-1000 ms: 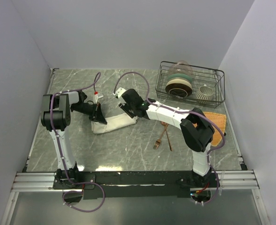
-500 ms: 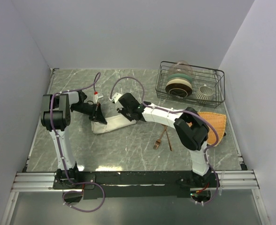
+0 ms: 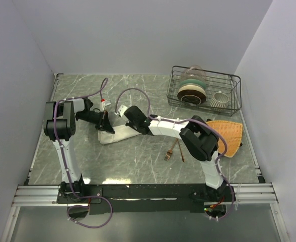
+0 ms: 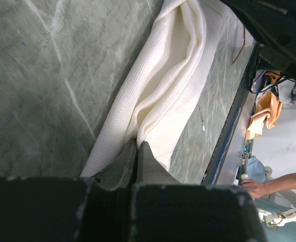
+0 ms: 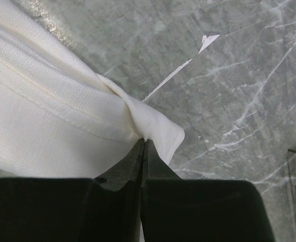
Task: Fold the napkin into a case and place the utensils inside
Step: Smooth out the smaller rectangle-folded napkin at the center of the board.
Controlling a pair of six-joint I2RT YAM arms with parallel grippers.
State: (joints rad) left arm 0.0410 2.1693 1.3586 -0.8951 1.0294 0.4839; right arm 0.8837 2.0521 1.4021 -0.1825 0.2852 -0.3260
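Observation:
The cream-white napkin [image 3: 119, 134] lies bunched into a long strip on the marble table, left of centre. My left gripper [image 3: 106, 127] is shut on its left end; in the left wrist view its tips [image 4: 137, 143] pinch a fold of the napkin [image 4: 163, 85]. My right gripper [image 3: 136, 128] is shut on the right end, and the right wrist view shows its tips [image 5: 144, 140] pinching a corner of the napkin [image 5: 47, 131]. The copper fork [image 3: 169, 151] and spoon [image 3: 180, 152] lie crossed on the table to the right of the cloth, apart from both grippers.
A black wire rack [image 3: 233, 80] at the back right holds stacked plates and a ribbed cup [image 3: 220, 100]. An orange woven mat [image 3: 228, 132] lies below it, partly behind the right arm. Grey walls close in the left, back and right sides.
The right arm has come down to the napkin, and its gripper has gone from open to shut on the cloth's right corner. The left arm has stayed still.

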